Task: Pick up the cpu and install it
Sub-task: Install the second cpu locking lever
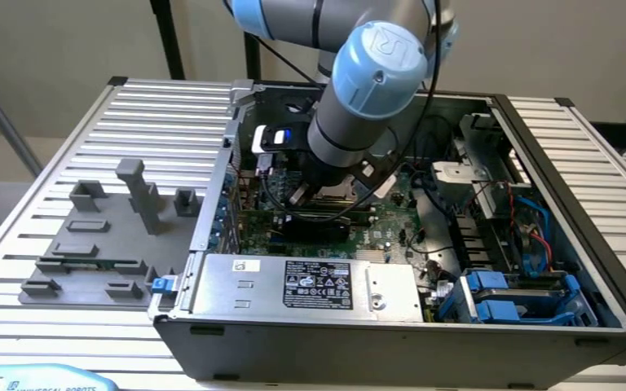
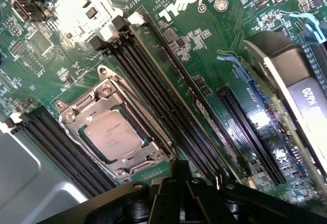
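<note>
- I have the arm reaching down into the open computer case [image 1: 531, 244], its wrist hanging over the middle of the motherboard [image 1: 400, 220]; the gripper [image 1: 319, 191] sits low above the board, at about 12 o'clock from the silver power supply [image 1: 302, 285] along the case's near wall.
- On the wrist view I see the cpu [image 2: 113, 133] lying flat inside its socket, silvery top up, framed by the metal socket bracket [image 2: 97, 101]. It looks seated square in the frame, not tilted.
- The gripper [image 2: 180, 193] shows as dark black parts at the picture's edge, just beside the socket and apart from the cpu; it holds nothing that I can see. The fingers stand together.
- Black memory slots [image 2: 153, 76] run alongside the socket on one side, and a second bank [image 2: 56, 147] lies on the other.
- Farther across the board I see a long black expansion slot [image 2: 253, 132].
- In the exterior view, outside the case at about 9 o'clock, a grey plastic tray [image 1: 95, 244] with upright blocks rests on the ribbed metal table [image 1: 30, 187], with a thin green memory stick [image 1: 90, 263] lying in it.
</note>
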`<state>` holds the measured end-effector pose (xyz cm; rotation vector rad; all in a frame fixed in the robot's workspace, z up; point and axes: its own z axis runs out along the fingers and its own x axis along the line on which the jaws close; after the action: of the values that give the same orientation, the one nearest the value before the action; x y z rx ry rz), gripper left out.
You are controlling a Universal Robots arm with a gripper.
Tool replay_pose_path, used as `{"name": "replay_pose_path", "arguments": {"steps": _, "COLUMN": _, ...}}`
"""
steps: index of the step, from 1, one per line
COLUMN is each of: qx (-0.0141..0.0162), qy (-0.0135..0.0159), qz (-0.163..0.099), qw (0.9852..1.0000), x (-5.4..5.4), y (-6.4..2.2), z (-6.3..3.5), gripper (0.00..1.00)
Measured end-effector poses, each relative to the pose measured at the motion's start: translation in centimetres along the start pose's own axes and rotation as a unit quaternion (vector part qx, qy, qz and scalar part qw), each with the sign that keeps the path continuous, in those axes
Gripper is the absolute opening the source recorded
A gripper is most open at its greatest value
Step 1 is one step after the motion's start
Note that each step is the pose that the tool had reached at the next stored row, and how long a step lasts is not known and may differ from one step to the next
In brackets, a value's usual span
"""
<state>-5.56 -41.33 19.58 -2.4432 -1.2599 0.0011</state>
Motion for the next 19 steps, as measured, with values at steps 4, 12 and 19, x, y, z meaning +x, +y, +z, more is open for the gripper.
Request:
{"name": "replay_pose_path", "arguments": {"steps": 4, "qx": -0.0022, "qy": -0.0039, "qz": -0.001, "qw": 1.0000, "x": 0.29, "y": -0.17, "z": 0.22, "gripper": 0.11}}
{"name": "replay_pose_path", "arguments": {"steps": 12, "qx": -0.0090, "qy": -0.0149, "qz": -0.002, "qw": 0.9998, "x": 0.45, "y": -0.27, "z": 0.46, "gripper": 0.11}}
{"name": "replay_pose_path", "arguments": {"steps": 19, "qx": -0.0113, "qy": -0.0189, "qz": -0.003, "qw": 0.9998, "x": 0.51, "y": -0.33, "z": 0.45, "gripper": 0.11}}
